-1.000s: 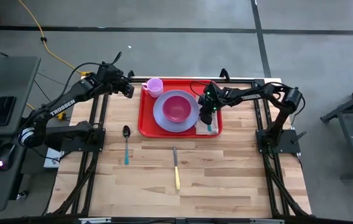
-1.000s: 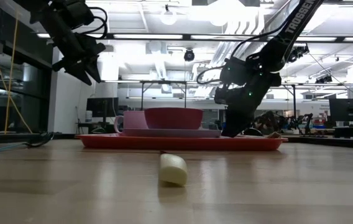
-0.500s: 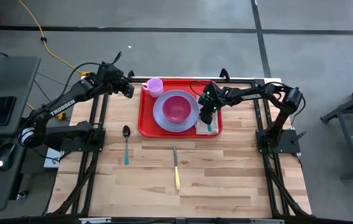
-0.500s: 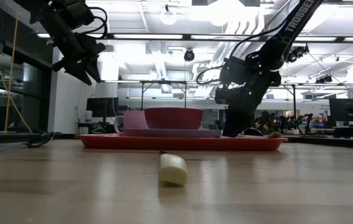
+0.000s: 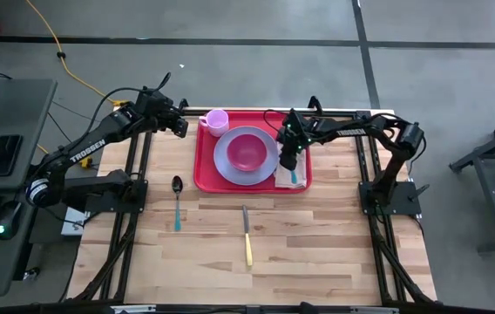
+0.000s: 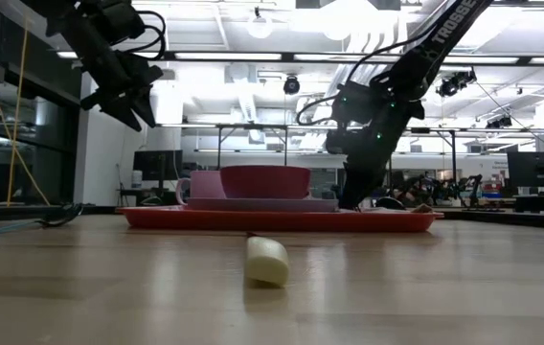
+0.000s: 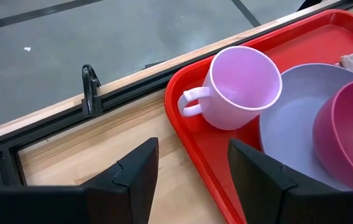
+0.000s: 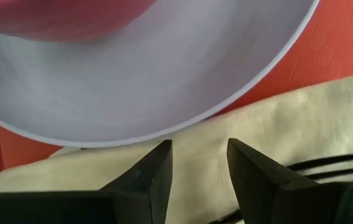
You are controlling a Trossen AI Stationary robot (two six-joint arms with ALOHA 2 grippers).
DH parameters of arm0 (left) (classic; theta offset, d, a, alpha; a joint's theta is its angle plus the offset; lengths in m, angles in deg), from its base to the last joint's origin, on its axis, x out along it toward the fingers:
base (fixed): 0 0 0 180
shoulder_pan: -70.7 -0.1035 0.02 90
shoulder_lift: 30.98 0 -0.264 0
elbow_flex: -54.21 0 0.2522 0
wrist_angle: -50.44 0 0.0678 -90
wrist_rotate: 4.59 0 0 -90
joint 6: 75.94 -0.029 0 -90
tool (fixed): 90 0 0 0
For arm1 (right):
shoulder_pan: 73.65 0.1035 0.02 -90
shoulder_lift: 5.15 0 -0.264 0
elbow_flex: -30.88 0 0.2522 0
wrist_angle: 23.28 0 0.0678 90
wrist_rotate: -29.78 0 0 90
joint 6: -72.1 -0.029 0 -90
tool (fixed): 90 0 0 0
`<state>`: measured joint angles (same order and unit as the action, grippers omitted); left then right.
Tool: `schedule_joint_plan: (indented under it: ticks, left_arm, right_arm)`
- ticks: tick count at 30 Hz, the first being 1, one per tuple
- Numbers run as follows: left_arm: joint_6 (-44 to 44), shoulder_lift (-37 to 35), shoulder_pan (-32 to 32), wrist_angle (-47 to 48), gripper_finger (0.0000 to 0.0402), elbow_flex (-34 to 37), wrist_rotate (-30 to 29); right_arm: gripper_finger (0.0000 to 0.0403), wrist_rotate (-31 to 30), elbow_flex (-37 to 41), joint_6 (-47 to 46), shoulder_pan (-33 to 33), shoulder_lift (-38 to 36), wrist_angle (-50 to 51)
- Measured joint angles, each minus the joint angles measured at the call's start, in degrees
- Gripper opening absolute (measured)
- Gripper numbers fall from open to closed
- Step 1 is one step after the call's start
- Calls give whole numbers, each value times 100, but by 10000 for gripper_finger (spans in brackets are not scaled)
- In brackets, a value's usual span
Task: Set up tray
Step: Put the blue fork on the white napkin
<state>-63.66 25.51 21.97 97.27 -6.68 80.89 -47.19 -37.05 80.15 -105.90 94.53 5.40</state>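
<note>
The red tray (image 5: 204, 161) lies at the table's far middle. On it rest a lavender plate (image 5: 226, 157) carrying a pink bowl (image 5: 247, 150), a pink cup (image 5: 216, 121) in the far left corner, and a cream napkin (image 8: 245, 127) by the right rim with a fork (image 8: 325, 163) on it. My right gripper (image 8: 198, 165) hangs open just above the napkin, beside the plate's rim (image 8: 226, 102). My left gripper (image 7: 192, 177) stays open in the air off the tray's far left corner, near the cup (image 7: 242, 87).
A spoon with a teal handle (image 5: 177, 202) and a knife with a yellow handle (image 5: 247, 237) lie on the bare wood nearer than the tray. The knife's handle end (image 6: 267, 261) shows close up in the low view. A desk with devices stands off the table's left.
My right gripper has risen a little above the napkin and drifted slightly toward the far edge, its fingers still apart. The tray and everything on it have kept still.
</note>
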Motion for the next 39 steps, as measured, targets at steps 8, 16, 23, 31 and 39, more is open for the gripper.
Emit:
schedule_joint_plan:
  ticks: [8, 16, 23, 31, 39]
  left_arm:
    - [0, 0, 0, -1, 221, 0, 21]
    - [0, 0, 0, 0, 221, 0, 50]
    - [0, 0, 0, -2, 221, 0, 57]
    - [102, 0, 0, -6, 221, 0, 61]
    - [129, 1, 0, -6, 221, 0, 70]
  right_arm:
    - [134, -154, -3, -26, 0, -5, 102]
    - [134, -702, -13, -236, 7, -568, 817]
    - [134, -925, -15, -1409, 11, -938, 1379]
    - [134, -981, -15, -2151, 94, -759, 1075]
    - [134, -1350, -13, -2067, 72, -514, 627]
